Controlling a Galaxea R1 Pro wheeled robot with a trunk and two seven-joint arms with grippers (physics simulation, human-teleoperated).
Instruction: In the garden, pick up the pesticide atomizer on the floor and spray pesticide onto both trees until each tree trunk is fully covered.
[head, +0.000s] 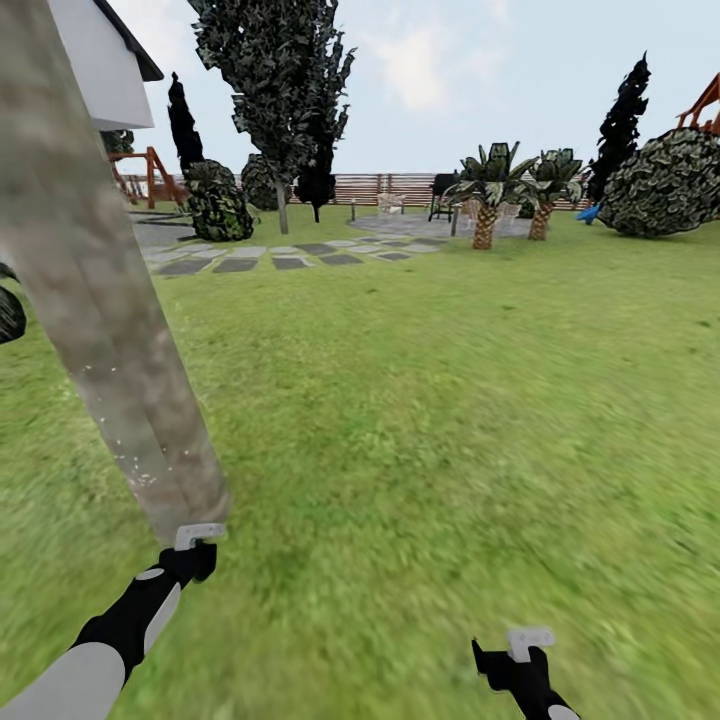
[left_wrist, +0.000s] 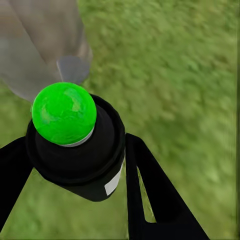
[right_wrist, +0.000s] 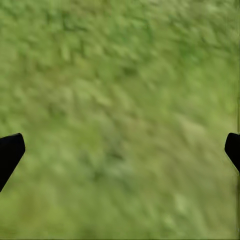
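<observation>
Left claw (left_wrist: 75, 165) clamped on atomizer (left_wrist: 75, 145) | beside tree trunk (head: 100, 300) | right claw (right_wrist: 120, 150) spread wide

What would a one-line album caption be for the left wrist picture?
Left gripper clasps the green-topped black atomizer beside a pale tree trunk, above grass.

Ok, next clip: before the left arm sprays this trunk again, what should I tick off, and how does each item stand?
1. Atomizer held between the left claw fingers: ok.
2. Tree trunk close ahead of the left claw in the head view: ok.
3. Nozzle aimed at the bark: cannot tell; its direction is not visible.
4. Pesticide coverage: not ok; white specks show only on the lower trunk, the upper bark looks bare.
5. Right claw open, over grass, away from the trunk: ok.
</observation>
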